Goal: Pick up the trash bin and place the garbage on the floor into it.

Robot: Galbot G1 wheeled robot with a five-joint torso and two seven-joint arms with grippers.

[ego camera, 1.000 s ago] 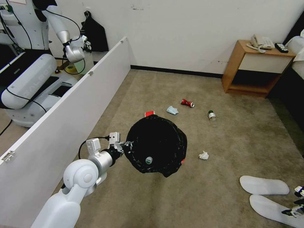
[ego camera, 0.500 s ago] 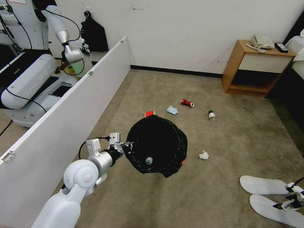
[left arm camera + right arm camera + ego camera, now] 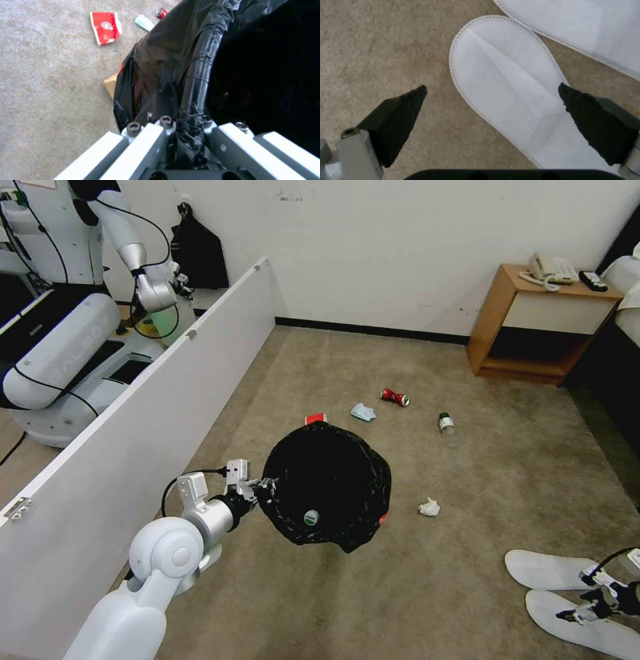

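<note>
My left gripper (image 3: 265, 488) is shut on the rim of the trash bin (image 3: 327, 487), holding the black-bagged red bin above the carpet. A bottle cap (image 3: 311, 517) shows inside it. In the left wrist view the rim (image 3: 200, 75) runs up from the gripper (image 3: 186, 130). My right gripper (image 3: 587, 603) hovers open over the nearer of two white slippers (image 3: 580, 627); its black pads (image 3: 400, 117) straddle the slipper toe (image 3: 506, 82). On the floor lie a red carton (image 3: 315, 418), face mask (image 3: 363, 411), crushed can (image 3: 394, 397), bottle (image 3: 445, 423) and tissue wad (image 3: 429, 507).
A white partition board (image 3: 153, 400) runs along the left, with another robot (image 3: 73, 313) behind it. A wooden nightstand (image 3: 533, 327) with a phone stands at the far right wall. A cardboard piece (image 3: 110, 85) lies under the bin. The second slipper (image 3: 557, 570) lies beside the first.
My right gripper has moved left and forward over the nearer slipper. The bin and left arm have shifted slightly left. The other robot's arm has moved a little.
</note>
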